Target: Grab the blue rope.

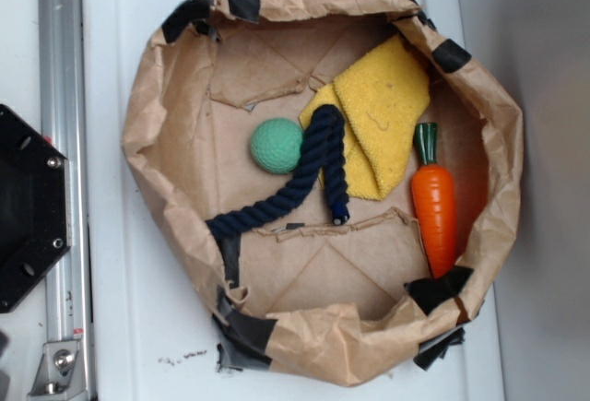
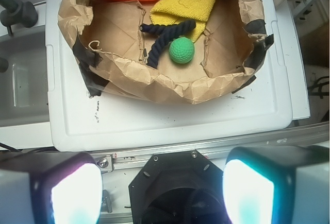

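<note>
Premises present as a robotics test bench or laboratory, not a home or shop. Evidence follows. A flat white plastic slab (image 1: 120, 327) serves as the work surface, scuffed with dark specks along one edge. A bare aluminium rail (image 1: 63, 97) with bolted brackets runs along the left side of it in the exterior view, beside a black octagonal mounting plate (image 1: 28, 207) fixed with screws. On the slab stands an improvised bin of crumpled brown paper patched with black tape (image 1: 318, 341). Inside lie staged props: a green dimpled ball (image 1: 275, 145), an orange plastic toy carrot (image 1: 434, 212), a yellow cloth (image 1: 383, 115), a dark navy twisted rope (image 1: 295, 184).
</note>
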Controlling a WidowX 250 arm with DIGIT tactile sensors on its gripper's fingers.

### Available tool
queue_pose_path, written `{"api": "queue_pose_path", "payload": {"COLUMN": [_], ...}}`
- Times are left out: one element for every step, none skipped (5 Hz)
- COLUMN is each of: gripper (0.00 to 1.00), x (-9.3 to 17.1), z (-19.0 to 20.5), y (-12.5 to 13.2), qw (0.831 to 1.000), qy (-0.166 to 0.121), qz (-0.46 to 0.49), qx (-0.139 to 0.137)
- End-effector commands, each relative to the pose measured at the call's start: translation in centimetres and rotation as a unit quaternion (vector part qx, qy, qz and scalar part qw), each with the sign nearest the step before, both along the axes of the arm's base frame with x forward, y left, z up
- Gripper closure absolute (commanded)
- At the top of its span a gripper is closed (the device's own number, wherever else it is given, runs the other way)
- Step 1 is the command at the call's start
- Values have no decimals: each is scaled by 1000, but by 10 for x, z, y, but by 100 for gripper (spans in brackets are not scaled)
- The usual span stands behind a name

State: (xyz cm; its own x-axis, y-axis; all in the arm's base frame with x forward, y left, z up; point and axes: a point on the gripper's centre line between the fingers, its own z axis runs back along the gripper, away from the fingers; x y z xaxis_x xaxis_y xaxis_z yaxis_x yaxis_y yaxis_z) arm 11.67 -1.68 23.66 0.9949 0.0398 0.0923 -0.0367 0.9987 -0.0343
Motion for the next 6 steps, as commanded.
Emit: {"api": "queue_pose_path", "payload": {"gripper": [0, 0, 0, 0, 0, 0], "x": [0, 47, 94, 124, 142, 155], "z": [0, -16, -50, -94, -144, -170], "y": [0, 5, 3, -1, -6, -12], "qw": [1000, 991, 982, 965, 971, 968], "qy": [0, -25, -18, -72, -62, -40], "qz": [0, 125, 188, 252, 225, 238], "qx": [0, 27, -4, -16, -53, -61]}}
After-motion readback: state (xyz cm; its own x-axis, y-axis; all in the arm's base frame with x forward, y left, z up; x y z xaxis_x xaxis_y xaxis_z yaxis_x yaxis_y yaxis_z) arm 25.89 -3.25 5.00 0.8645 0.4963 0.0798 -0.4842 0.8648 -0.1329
